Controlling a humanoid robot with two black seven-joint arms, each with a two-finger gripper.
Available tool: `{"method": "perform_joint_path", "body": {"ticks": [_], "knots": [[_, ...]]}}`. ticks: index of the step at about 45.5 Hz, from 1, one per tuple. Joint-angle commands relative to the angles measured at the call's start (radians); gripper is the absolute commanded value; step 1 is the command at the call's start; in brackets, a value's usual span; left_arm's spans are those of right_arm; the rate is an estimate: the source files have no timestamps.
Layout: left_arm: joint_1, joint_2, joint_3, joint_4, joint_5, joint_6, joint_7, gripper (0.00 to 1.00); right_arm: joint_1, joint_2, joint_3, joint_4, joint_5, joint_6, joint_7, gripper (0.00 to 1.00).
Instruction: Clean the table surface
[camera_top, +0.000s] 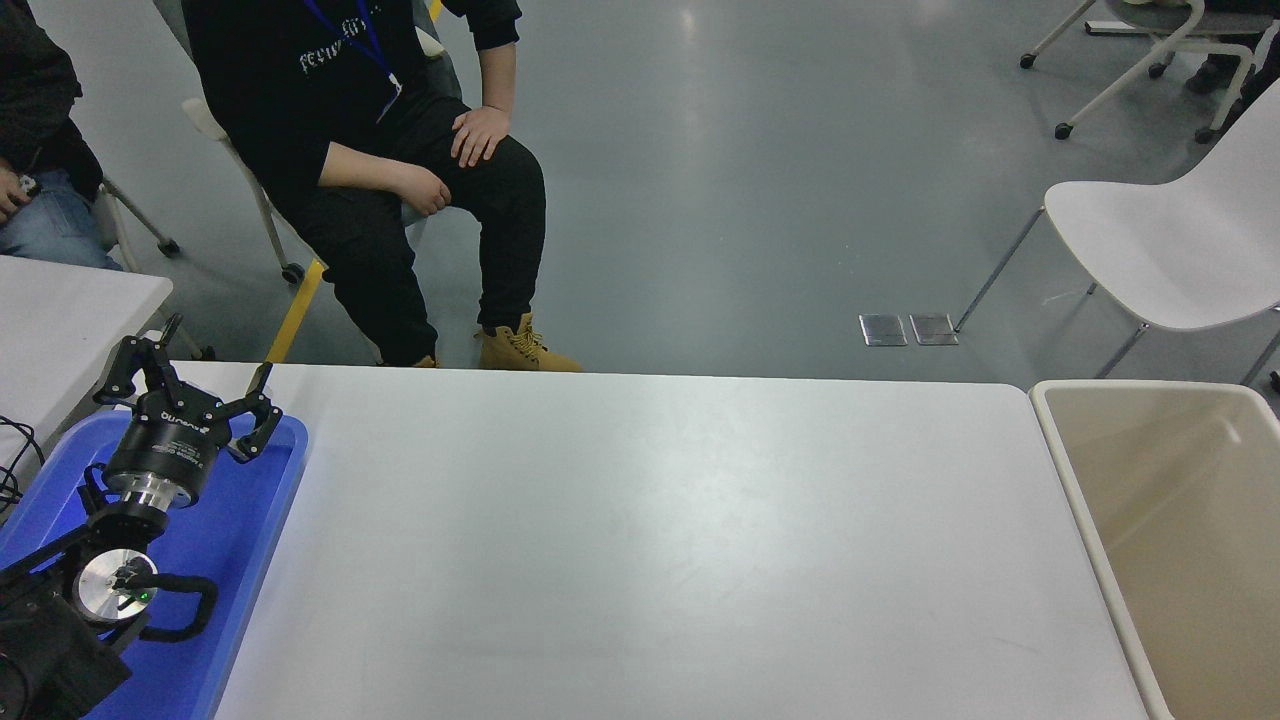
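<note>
table surface (640, 540) open, blue tray (255, 560) left, bin (1090, 500) right
</note>
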Motion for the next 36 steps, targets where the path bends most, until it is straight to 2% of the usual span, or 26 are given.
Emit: {"method": "perform_joint_path", "body": {"ticks": [1, 12, 36], "knots": [[0.0, 0.0, 0.001, 0.0, 0.0, 0.0, 0.0, 1.0, -0.071, 0.065, -0.006, -0.008, 0.001, -0.047, -0.043, 0.0], [0.0, 0.0, 0.001, 0.0, 0.0, 0.0, 0.0, 1.0, -0.135, 0.145, -0.003, -0.008, 0.003, -0.079, -0.119, 0.0], [0.0, 0.0, -0.001, 0.0, 0.0, 0.0, 0.0, 1.0, -0.174, 0.238, -0.001, -0.006, 0.003, -0.099, -0.194, 0.0]]}}
